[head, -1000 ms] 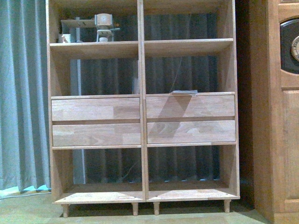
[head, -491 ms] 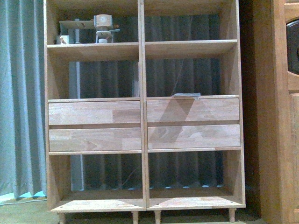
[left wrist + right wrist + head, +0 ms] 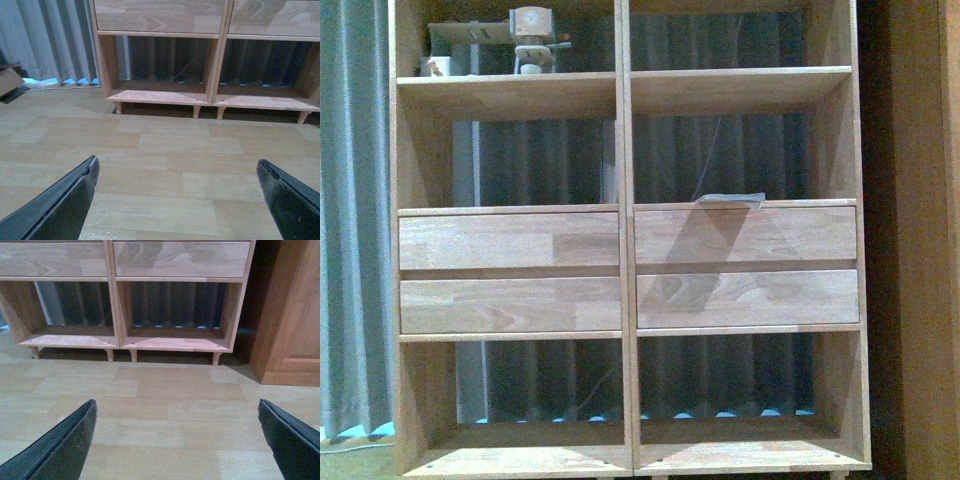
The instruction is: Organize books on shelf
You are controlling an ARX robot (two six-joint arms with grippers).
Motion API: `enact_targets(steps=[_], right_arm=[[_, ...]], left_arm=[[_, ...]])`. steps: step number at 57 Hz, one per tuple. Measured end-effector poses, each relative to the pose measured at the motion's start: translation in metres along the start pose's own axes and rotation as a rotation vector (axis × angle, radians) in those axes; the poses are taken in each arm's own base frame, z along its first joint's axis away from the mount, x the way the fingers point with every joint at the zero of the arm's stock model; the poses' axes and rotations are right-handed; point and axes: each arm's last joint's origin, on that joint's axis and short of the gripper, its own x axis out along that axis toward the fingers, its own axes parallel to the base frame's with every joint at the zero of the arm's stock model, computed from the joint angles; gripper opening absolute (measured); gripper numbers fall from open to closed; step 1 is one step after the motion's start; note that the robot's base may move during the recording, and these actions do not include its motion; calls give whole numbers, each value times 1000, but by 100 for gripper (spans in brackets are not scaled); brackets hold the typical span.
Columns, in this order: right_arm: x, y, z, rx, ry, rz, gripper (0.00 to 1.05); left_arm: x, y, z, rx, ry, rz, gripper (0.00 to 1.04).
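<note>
Clear run to the shelf, a few cubbies taken

Floor (image 3: 160,150) lies bare right up to the shelf (image 3: 625,150). Both bottom cubbies gape open, split by the central divider (image 3: 628,400). Middle right, a flat greyish book (image 3: 730,199) sits at the front edge. Wooden objects (image 3: 525,40) crowd the upper-left cubby, and a darker cabinet (image 3: 292,315) walls off the right.

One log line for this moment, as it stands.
left gripper: open, empty | right gripper: open, empty | both over floor | shelf: directly ahead | thin book: flat above upper right drawer
</note>
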Motion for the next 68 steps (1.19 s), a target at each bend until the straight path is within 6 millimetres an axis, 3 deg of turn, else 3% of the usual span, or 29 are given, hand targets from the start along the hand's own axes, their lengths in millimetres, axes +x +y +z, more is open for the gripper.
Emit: enact_targets(steps=[68], right_arm=[[0, 0, 0, 0, 0, -1, 98]], left_arm=[[0, 0, 0, 0, 0, 0, 97]])
